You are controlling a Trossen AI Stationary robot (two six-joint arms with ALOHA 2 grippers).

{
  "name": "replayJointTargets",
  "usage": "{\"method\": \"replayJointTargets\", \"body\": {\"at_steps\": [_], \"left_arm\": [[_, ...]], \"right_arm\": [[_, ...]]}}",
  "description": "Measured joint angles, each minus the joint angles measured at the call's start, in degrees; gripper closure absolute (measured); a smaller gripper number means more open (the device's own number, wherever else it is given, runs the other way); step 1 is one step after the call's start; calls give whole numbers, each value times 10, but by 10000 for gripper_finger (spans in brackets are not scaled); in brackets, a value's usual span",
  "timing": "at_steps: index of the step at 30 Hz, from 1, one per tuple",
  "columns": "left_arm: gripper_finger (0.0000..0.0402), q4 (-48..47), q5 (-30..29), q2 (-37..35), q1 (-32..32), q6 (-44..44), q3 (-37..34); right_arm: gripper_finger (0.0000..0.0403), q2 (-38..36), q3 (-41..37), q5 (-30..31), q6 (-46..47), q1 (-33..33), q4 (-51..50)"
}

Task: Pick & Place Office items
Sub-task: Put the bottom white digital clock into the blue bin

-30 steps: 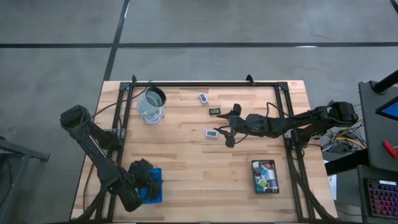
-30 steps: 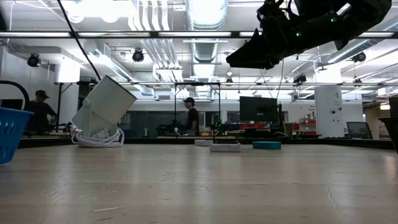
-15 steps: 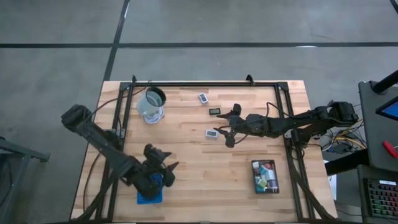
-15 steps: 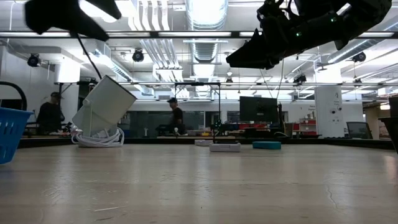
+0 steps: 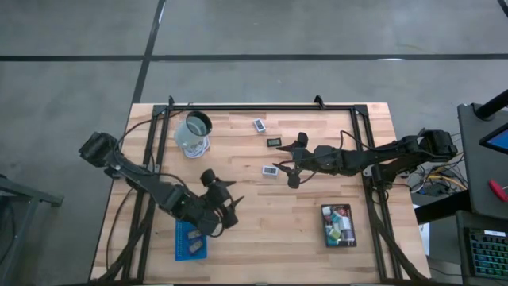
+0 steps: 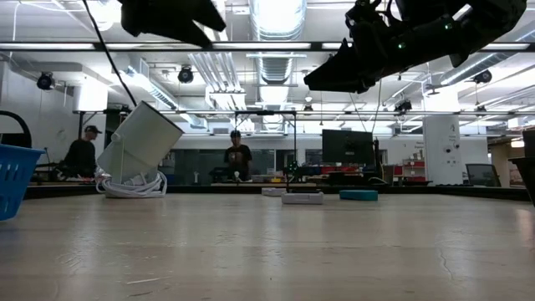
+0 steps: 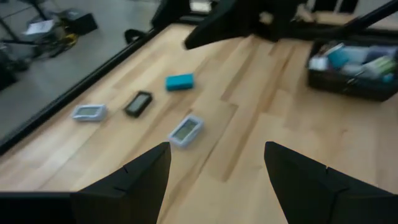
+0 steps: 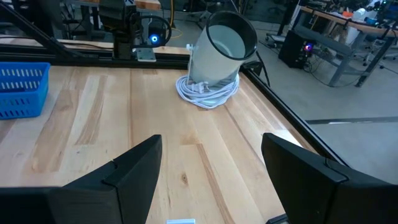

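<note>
We see four office items loose mid-counter: a white label-faced rectangle (image 5: 271, 170), a dark rectangle (image 5: 274, 142), a second white rectangle (image 5: 259, 125) and a teal block (image 7: 180, 81); more pieces fill the black tray (image 5: 339, 226) and a few lie in the blue tray (image 5: 190, 241); the right tool (image 5: 290, 162) hovers with jaws wide and empty just beside the nearest white rectangle, while the left tool (image 5: 226, 203) hangs wide and empty between the blue tray and the loose pieces; we judge the flat rectangles hard to pinch, so a shallow descent may skid one across the counter (image 5: 254, 214); both arms heading for the same piece could collide; the tilted white cylinder (image 5: 193, 133) stands well apart.
</note>
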Motion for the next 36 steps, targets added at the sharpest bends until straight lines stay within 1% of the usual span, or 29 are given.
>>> {"method": "replayJointTargets", "body": {"at_steps": [3,6,9,11,13,18,21,25,27,29,31,33,36], "left_arm": [[138,73,9,9,0,30,-24],[138,134,43,13,8,80,-41],[138,173,52,15,18,95,-60],[138,194,70,16,27,126,-74],[138,218,96,16,40,153,-86],[138,276,152,16,87,168,-130],[138,326,182,16,119,215,-161],[138,427,245,16,165,296,-201],[138,468,295,16,191,324,-216],[138,491,351,16,219,338,-226],[138,506,395,16,245,350,-232],[138,515,424,17,269,361,-236],[138,538,443,29,297,373,-236]], "right_arm": [[129,0,0,0,0,0,0],[129,0,0,0,0,0,0],[129,0,0,0,0,0,0],[129,0,0,0,0,0,0],[129,0,0,0,0,0,0],[129,0,0,0,0,0,0],[129,0,0,0,0,0,0],[129,0,0,0,0,0,0],[129,0,0,0,0,0,0],[129,0,0,0,0,0,0],[129,0,0,0,0,0,0],[129,0,0,0,0,0,0],[129,0,0,0,0,0,0]]}}
